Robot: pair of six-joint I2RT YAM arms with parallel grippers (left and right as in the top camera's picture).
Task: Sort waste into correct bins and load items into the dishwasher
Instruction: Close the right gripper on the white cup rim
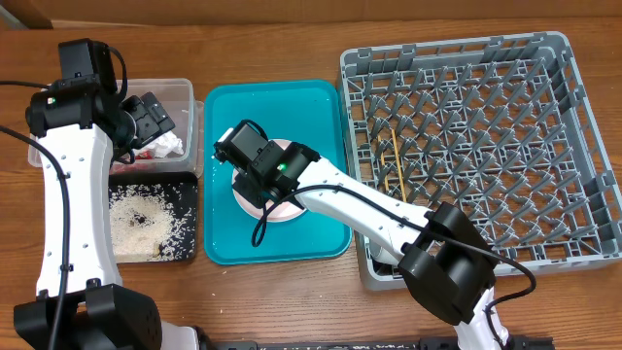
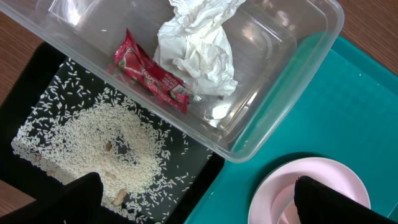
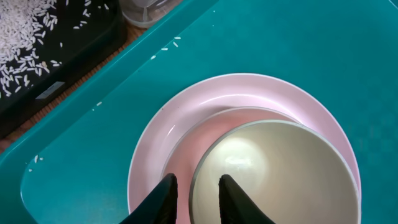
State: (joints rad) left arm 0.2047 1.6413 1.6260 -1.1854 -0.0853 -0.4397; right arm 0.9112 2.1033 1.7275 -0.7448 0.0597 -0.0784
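Note:
A whitish bowl (image 3: 286,174) sits inside the pale pink plate (image 3: 168,130) on the teal tray (image 3: 280,43). My right gripper (image 3: 198,186) is part open at the bowl, one finger inside its rim and one outside. In the overhead view the right gripper (image 1: 267,185) hides the bowl, and only the plate's edge (image 1: 243,201) shows. My left gripper (image 2: 199,193) hangs open and holds nothing. The clear tub (image 2: 298,56) contains the crumpled napkin (image 2: 196,53) and the red sauce packet (image 2: 149,71). Rice (image 2: 106,140) lies in the black tray (image 2: 31,81). Two chopsticks (image 1: 394,165) rest in the grey dish rack (image 1: 457,146).
The clear tub (image 1: 180,87) and black tray (image 1: 190,180) stand one behind the other, left of the teal tray (image 1: 321,117). The rack fills the right half of the table. A few rice grains lie on the teal tray's near-left corner.

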